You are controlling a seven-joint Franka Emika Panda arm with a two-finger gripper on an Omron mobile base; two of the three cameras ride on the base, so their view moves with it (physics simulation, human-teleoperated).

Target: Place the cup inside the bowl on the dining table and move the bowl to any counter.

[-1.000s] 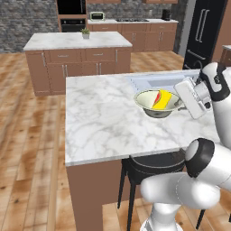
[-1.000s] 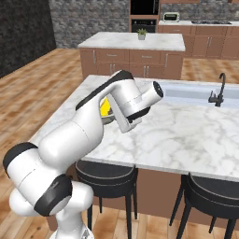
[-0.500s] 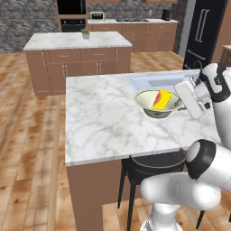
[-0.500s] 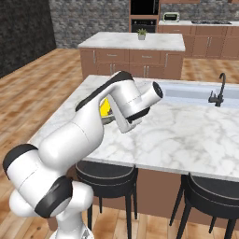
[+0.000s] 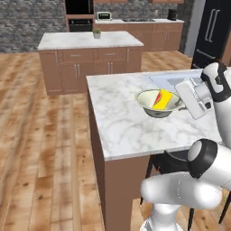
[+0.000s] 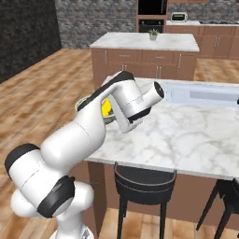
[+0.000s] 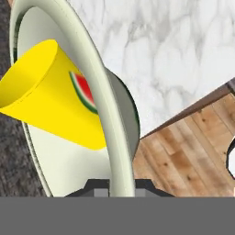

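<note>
You see the bowl (image 5: 160,104) raised slightly above the dining table (image 5: 122,122), toward its left side, tilted, with the yellow cup (image 5: 162,99) lying inside it, red patch up. The gripper (image 5: 182,107) is clamped on the bowl's right rim, the white hand just right of it. Far left stands the counter (image 5: 85,43) with brown cabinets and a small potted plant (image 5: 96,33).

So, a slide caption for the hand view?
Jaws clamped on the bowl rim, yellow cup lying inside, marble dining table beyond.
</note>
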